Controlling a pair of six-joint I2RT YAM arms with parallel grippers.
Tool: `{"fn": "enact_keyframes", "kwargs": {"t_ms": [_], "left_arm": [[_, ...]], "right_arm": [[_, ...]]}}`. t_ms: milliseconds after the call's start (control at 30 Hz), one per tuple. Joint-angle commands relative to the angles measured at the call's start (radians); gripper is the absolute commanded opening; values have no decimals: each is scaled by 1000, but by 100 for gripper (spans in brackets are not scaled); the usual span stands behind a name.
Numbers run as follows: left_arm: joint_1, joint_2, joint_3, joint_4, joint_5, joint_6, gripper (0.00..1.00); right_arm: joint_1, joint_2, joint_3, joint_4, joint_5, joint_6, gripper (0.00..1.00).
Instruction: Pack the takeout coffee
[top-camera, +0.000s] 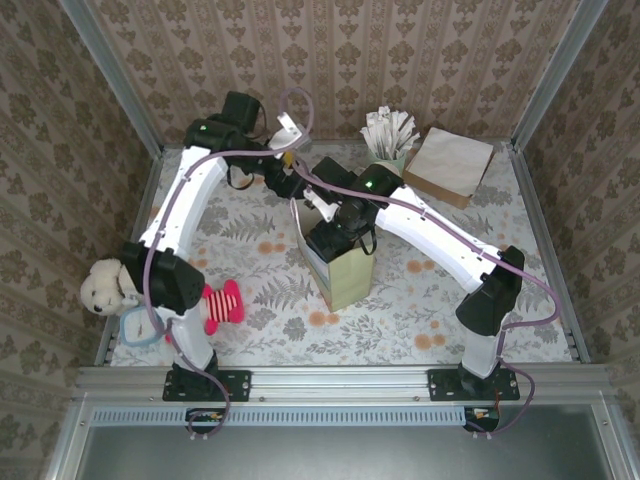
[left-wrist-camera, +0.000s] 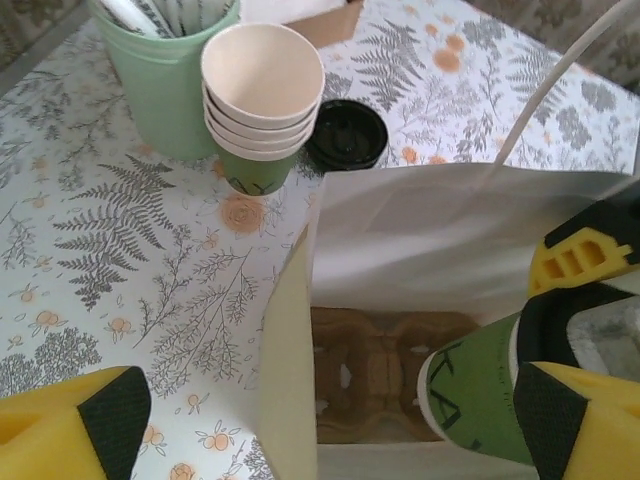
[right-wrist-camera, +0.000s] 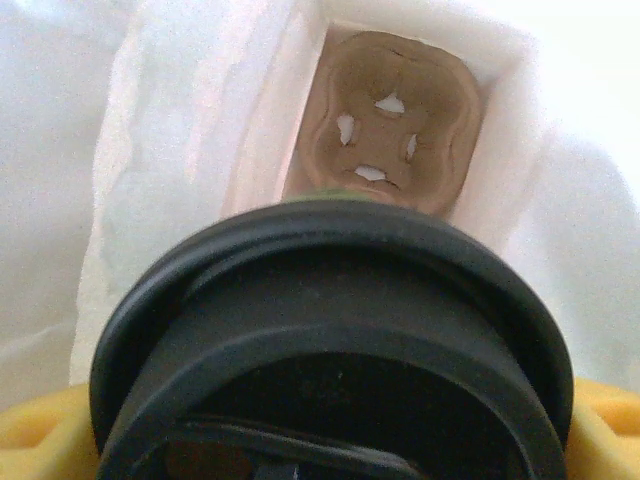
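Takeout coffee (right-wrist-camera: 330, 330) is clamped in the right gripper (right-wrist-camera: 325, 435) inside the paper bag (left-wrist-camera: 440, 240), above the cardboard cup carrier (right-wrist-camera: 385, 120), ready for seating. Left gripper (left-wrist-camera: 325, 425), fingers apart, straddles the bag wall.

Top external: I look down from above and behind on the fern-print table (top-camera: 255, 295), cream paper bag (top-camera: 345, 272) mid-frame. Left wrist: close, oblique into the bag (left-wrist-camera: 430, 240) mouth. Right wrist: closer, straight down past the black-lidded green takeout coffee (right-wrist-camera: 330, 350). Both share the bag's brown moulded-cardboard tray (left-wrist-camera: 375, 370) (right-wrist-camera: 395, 120).
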Motion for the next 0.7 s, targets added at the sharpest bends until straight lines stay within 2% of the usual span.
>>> {"fn": "enact_keyframes", "kwargs": {"t_ms": [0,100,200,267,367,500,567,667], "left_arm": [[-22,55,41,-107,-85,87,93],[-22,67,52,-67,-102,73,87],[-22,57,43,-49,-55,88,74],[-23,49,21,-51,-8,101,60],[-23,39,-6,-59,-1,108,38],[-23,14,-46,-13,0,53,19],[-26,-4,-72,26,11,13,6],[-23,-39,-133,86,5,-37,3]], "right_arm": [[-4,5,62,-49,7,19,59],[-4,8,76,-78,25,47,59],[-3,4,81,-86,28,68,59],[-3,7,83,-84,27,85,59],[-3,25,104,-109,43,114,59],[-3,51,147,-185,91,194,58],[0,65,166,-218,93,233,58],[6,75,172,-230,115,270,58]]}}
